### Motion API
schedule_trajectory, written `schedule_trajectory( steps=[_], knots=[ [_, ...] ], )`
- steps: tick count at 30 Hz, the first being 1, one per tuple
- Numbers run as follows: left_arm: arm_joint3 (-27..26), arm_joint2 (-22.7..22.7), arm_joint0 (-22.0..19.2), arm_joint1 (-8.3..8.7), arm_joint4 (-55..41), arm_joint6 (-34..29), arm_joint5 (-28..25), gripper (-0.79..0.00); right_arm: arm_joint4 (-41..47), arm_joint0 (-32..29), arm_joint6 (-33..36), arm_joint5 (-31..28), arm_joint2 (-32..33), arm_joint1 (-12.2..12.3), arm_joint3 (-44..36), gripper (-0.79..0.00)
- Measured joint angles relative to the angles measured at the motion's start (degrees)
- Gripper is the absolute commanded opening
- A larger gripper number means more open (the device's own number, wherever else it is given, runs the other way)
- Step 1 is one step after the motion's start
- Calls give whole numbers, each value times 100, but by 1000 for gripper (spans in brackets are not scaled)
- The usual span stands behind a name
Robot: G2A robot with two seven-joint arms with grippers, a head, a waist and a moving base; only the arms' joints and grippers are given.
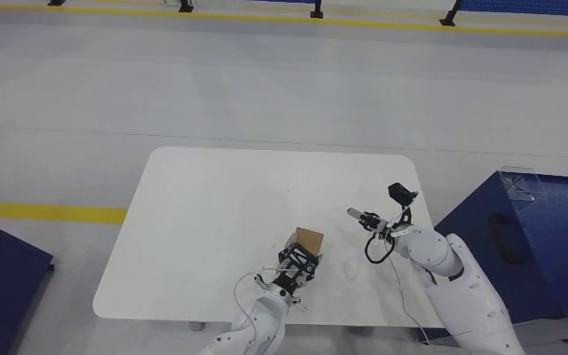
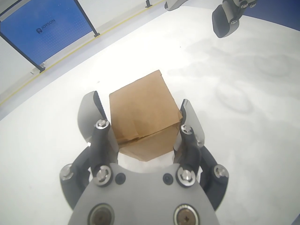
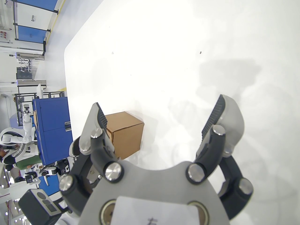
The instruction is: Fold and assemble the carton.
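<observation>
The plain brown carton, folded shut, sits near the table's middle, clasped by the left gripper, the right gripper hanging spread wide nearby, with logo-printed blue and white panels beyond.

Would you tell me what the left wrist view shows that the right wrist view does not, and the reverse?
Left wrist view: the left gripper closed on two sides of the carton, whose face toward it has a folded seam; the right gripper hangs open farther off. Right wrist view: the carton's closed top and a plain side, standing on its base beside the open right gripper, which holds nothing. Both: the brown carton on the white table.
</observation>
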Motion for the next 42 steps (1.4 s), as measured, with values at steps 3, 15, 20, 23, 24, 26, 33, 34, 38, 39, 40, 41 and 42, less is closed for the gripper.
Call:
schedule_trajectory(
  steps=[3,15,20,23,24,26,33,34,38,39,40,41,42],
  knots=[
    [-140,-92,65,-26,-96,43,54,-785,0,0,0,0,0,0,0,0],
    [-966,-1466,431,-79,-3897,-168,-1482,-785,0,0,0,0,0,0,0,0],
    [-391,-1859,226,-102,-5338,-766,-2087,-785,0,0,0,0,0,0,0,0],
    [-27,-1943,90,-129,-5713,-888,-2126,0,0,0,0,0,0,0,0,0],
    [74,-1957,58,-139,-5788,-905,-2106,0,0,0,0,0,0,0,0,0],
    [287,-2017,-8,-162,-6064,-981,-2081,0,0,0,0,0,0,0,0,0],
    [326,-2519,189,-112,-6488,-639,-1854,0,0,0,0,0,0,0,0,0],
    [185,-2636,283,-86,-6461,-526,-1850,0,0,0,0,0,0,0,0,0],
    [-944,-3004,911,41,-5584,289,-1506,-508,0,0,0,0,0,0,0,0],
    [-1254,-2957,1059,56,-5226,455,-1359,-690,0,0,0,0,0,0,0,0],
    [-1555,-2860,1193,67,-4816,585,-1198,-785,0,0,0,0,0,0,0,0],
    [-1899,-2678,1327,77,-4196,670,-955,-785,0,0,0,0,0,0,0,0],
    [-2094,-2521,1376,80,-3698,675,-744,-785,0,0,0,0,0,0,0,0]
  ],
)
